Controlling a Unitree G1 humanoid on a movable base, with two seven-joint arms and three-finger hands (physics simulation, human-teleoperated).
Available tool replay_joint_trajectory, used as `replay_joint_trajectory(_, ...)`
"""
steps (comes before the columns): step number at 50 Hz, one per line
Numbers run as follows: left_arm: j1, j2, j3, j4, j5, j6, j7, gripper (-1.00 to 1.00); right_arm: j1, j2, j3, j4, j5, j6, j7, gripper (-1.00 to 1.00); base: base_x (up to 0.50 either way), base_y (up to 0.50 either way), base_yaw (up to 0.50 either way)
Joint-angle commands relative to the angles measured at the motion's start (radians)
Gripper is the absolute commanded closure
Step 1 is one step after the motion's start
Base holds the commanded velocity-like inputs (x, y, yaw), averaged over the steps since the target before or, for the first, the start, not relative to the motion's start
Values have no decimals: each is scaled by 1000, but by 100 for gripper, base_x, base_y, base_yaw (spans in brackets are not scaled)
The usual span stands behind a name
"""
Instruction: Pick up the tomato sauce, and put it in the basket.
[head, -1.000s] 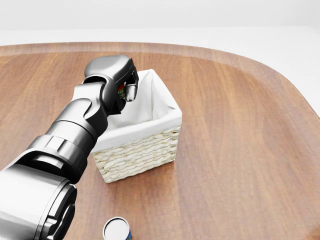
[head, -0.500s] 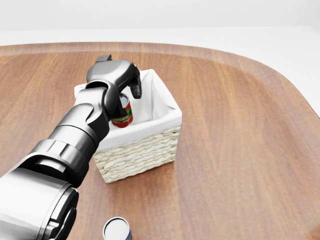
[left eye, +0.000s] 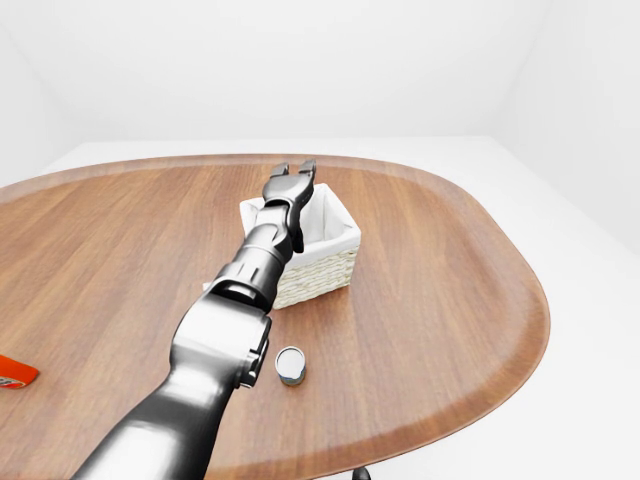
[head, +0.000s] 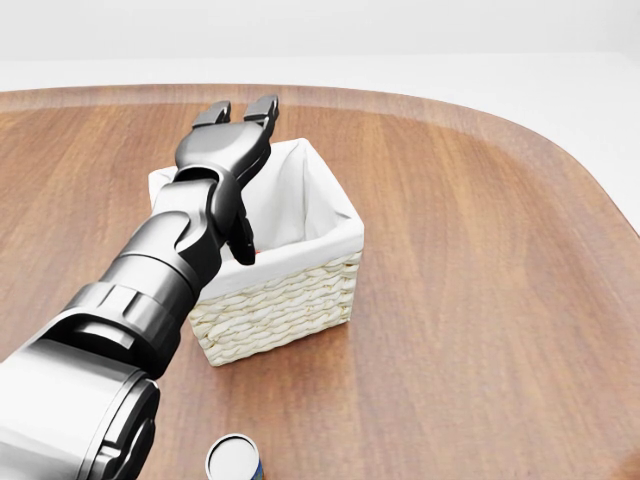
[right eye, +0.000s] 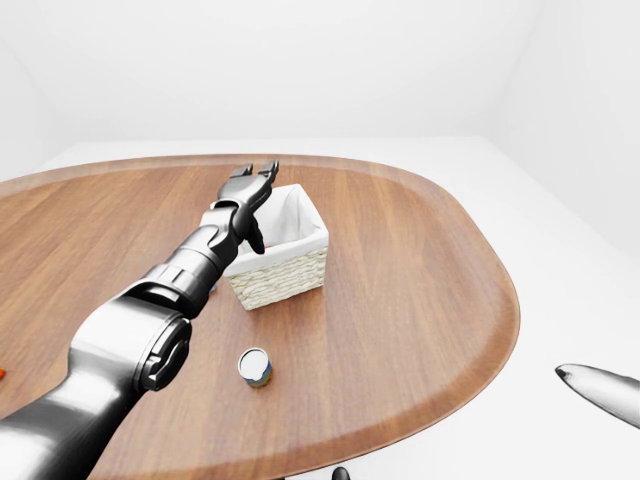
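Upright can (left eye: 290, 365) on the brown oval table (left eye: 430, 290); orange-red item (left eye: 14, 371) at its left edge

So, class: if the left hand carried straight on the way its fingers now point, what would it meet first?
Probably nothing nearby. The left hand is open above the basket, fingers aimed toward the view's top over bare table. Depth is uncertain.

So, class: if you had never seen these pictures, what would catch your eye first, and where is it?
First, the big grey-and-black robot arm reaching from the head view's lower left, its left hand spread open above the white-lined woven wicker basket at centre. Next, the broad oval wooden table under everything, and a small round silver-topped can standing alone below the basket in the left-eye view.
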Motion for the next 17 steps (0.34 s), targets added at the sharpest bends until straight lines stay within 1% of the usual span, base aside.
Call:
replay_joint_trajectory(1, 11, -3, -2, 0, 2, 0, 8, -100, 7, -16, 0, 0, 17, 0, -19, -100, 0, 0, 0)
replay_joint_trajectory(9, 9, 1, -2, 0, 5, 0, 6, -100, -3, -2, 3, 0, -1, 0, -3, -100, 0, 0, 0)
replay_joint_trajectory(17, -3, -5, -6, -2, 10, 0, 1, -100, -6, 6, 1, 0, -10, 0, 7, -100, 0, 0, 0)
